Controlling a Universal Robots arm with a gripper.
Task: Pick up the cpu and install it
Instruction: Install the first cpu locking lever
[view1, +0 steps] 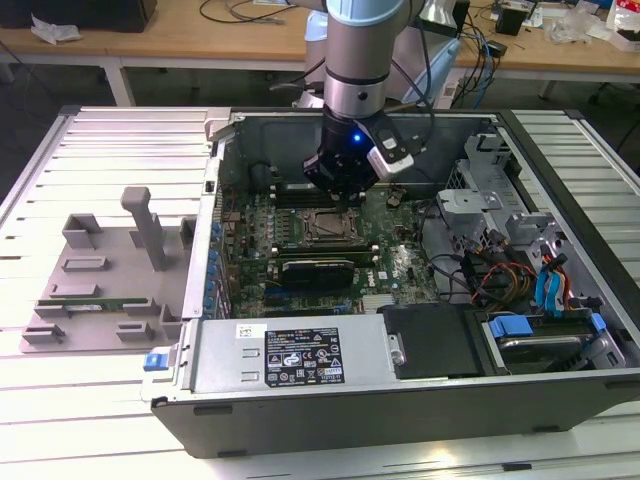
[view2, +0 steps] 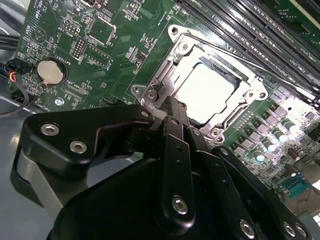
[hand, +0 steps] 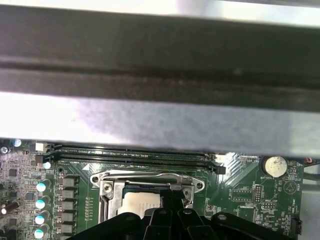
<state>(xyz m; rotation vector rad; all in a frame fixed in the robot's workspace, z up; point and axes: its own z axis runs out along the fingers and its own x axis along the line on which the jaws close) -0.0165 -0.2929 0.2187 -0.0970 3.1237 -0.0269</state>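
The cpu (view2: 207, 92) is a pale silvery square lying flat inside the metal socket frame (view2: 172, 65) on the green motherboard; it also shows in the first wrist view, cpu (hand: 141, 204). My gripper (view2: 169, 104) hangs just over the socket's edge, beside the cpu, its black fingers (view2: 175, 130) drawn together with nothing visible between them. In the exterior view the gripper (view1: 345, 200) is low inside the open computer case, right above the socket (view1: 325, 228). Its tips (hand: 173, 192) stand at the socket frame's rim in the first wrist view.
Memory slots (view2: 260, 35) run beside the socket and a coin battery (view2: 51, 72) sits on the board. The case walls (view1: 215, 200), drive cages and cables (view1: 520, 260) ring the board. A grey fixture tray (view1: 110, 270) lies at the exterior view's left.
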